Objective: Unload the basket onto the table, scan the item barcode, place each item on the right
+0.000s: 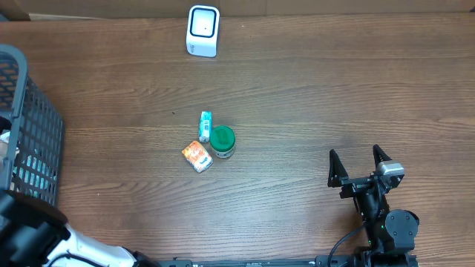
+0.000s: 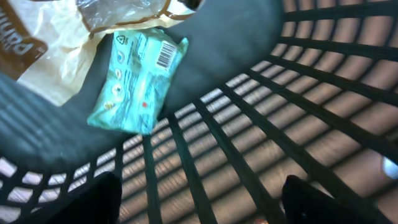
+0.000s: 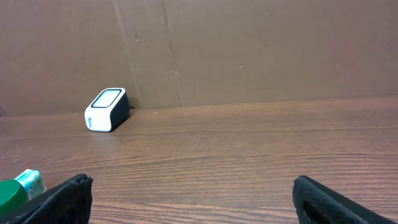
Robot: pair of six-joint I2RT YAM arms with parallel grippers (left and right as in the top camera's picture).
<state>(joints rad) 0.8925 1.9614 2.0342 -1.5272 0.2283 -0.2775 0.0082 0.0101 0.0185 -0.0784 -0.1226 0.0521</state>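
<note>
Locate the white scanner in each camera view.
Overhead: the scanner sits at the top edge, left of centre.
Left wrist: absent; only the basket interior shows.
Right wrist: scanner at left, by the cardboard wall.
Shared landmark: the green lid, mid-table overhead, bottom-left corner at the right wrist.

Showing matt brown wood grain, finely streaked, across the tabletop [image 1: 297, 89]. Gleaming as smooth white plastic on the scanner [image 1: 202, 31], with a glossy dark window. Reading as dull brown cardboard along the back wall [image 3: 280, 50]. Shining as thin, slick teal film on the packet [image 2: 137, 81], beside crinkled glossy wrapping [image 2: 50, 56] printed in brown. Appearing as dark matt plastic lattice on the basket [image 2: 249, 124]. Looking matt black on the right fingers [image 3: 336, 202].
</note>
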